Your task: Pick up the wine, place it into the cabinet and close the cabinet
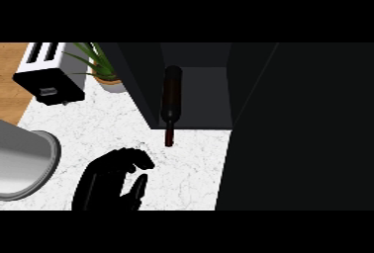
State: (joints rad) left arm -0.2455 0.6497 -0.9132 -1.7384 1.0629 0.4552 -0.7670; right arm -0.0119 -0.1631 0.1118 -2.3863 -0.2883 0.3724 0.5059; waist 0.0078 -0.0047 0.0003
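Observation:
The wine bottle (171, 96) is dark and slim, and most of its body shows inside the open dark cabinet (208, 94). Its neck (169, 134) points toward me and shows past the cabinet's front edge, over the white marble counter (110, 128). No hand touches it. My left hand (110, 180) hovers over the counter below and left of the bottle's neck, fingers loosely bent and holding nothing. A wide black panel (300, 128), apparently the cabinet's door, fills the right side. My right hand shows nowhere.
A black and white toaster (47, 74) stands at the back left, with a potted green plant (106, 69) beside it against the cabinet's left wall. A large grey metal vessel (22, 163) sits at the left edge, close to my left forearm.

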